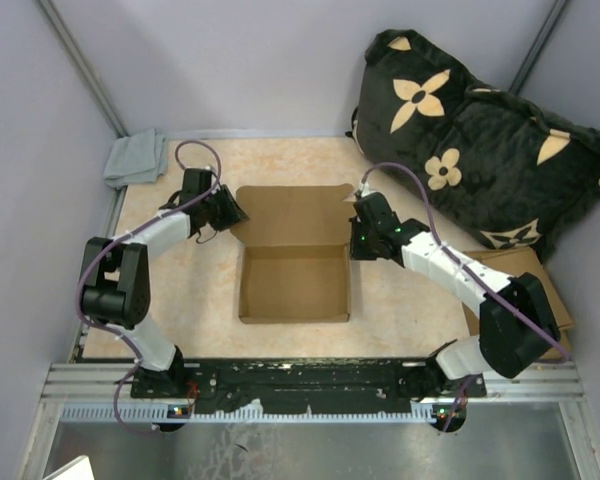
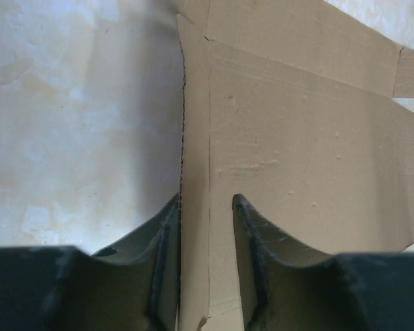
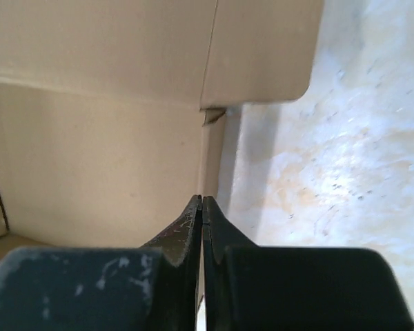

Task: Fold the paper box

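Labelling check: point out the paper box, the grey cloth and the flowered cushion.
paper box point(image 1: 294, 285), top external view, inside floor of the tray.
grey cloth point(image 1: 135, 158), top external view, its middle.
flowered cushion point(image 1: 500, 140), top external view, dark fabric between flowers.

Grey cloth, flowered black cushion.

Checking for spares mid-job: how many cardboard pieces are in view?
2. The paper box sits open mid-table; a second cardboard piece lies at the right edge, partly hidden by the right arm, beside the cushion.
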### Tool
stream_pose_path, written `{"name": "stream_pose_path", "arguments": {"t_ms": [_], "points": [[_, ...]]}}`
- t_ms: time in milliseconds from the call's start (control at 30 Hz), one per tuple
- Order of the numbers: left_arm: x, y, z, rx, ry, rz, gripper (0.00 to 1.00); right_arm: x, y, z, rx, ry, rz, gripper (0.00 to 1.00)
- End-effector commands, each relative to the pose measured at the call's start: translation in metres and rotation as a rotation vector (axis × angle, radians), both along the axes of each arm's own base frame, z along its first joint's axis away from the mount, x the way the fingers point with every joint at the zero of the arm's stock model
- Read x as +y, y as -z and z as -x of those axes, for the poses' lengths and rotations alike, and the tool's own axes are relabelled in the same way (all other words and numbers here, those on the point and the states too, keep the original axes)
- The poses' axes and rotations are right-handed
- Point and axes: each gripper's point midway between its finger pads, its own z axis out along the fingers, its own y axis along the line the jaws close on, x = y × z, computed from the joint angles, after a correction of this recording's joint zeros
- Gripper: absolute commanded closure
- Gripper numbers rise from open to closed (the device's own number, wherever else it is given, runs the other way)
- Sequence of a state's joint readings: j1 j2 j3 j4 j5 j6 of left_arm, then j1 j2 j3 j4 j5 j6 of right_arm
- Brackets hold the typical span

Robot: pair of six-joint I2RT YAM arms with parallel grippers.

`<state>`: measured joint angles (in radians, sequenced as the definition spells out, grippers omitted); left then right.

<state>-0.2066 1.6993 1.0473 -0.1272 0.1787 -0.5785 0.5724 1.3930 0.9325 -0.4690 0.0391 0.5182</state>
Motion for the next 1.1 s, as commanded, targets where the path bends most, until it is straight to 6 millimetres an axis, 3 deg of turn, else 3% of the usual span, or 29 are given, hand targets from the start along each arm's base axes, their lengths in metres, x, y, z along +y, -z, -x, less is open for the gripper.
{"name": "stream_pose_path", "arguments": {"t_ms": [0,67,133,200,267,433,467,567,700,967,1067], "points": [[-0.004,-0.016,-0.011,-0.048,0.027,0.013,0.68,-0.022,-0.025,-0.022,-0.078,0.033,0.091,1.00],[-0.002,-0.018,-0.010,-0.058,0.031,0.001,0.86,-0.032,-0.032,-0.034,-0.081,0.073,0.048,0.89],[0.000,-0.021,-0.009,-0.067,0.031,-0.015,1.00,-0.047,-0.037,-0.049,-0.080,0.121,-0.023,0.60],[0.003,-0.026,-0.008,-0.083,0.029,-0.024,1.00,-0.055,-0.038,-0.064,-0.082,0.135,-0.098,0.35],[0.003,-0.030,-0.005,-0.106,0.029,-0.025,1.00,-0.060,-0.036,-0.078,-0.065,0.138,-0.140,0.27],[0.001,-0.048,0.000,-0.227,0.055,0.002,1.00,-0.049,-0.025,-0.112,-0.022,0.049,-0.181,0.25],[0.001,-0.051,0.001,-0.245,0.056,0.006,1.00,-0.044,-0.013,-0.116,0.012,0.030,-0.189,0.25],[-0.001,-0.059,0.006,-0.289,0.075,0.016,1.00,-0.031,-0.006,-0.129,0.020,-0.025,-0.236,0.26],[-0.001,-0.069,0.014,-0.340,0.092,0.025,1.00,-0.026,0.000,-0.144,0.005,-0.045,-0.242,0.26],[0.000,-0.081,0.023,-0.411,0.093,0.038,1.00,-0.007,-0.011,-0.155,-0.034,-0.161,-0.322,0.34],[-0.002,-0.084,0.023,-0.420,0.100,0.046,1.00,-0.001,-0.024,-0.154,-0.056,-0.192,-0.356,0.43]]}}
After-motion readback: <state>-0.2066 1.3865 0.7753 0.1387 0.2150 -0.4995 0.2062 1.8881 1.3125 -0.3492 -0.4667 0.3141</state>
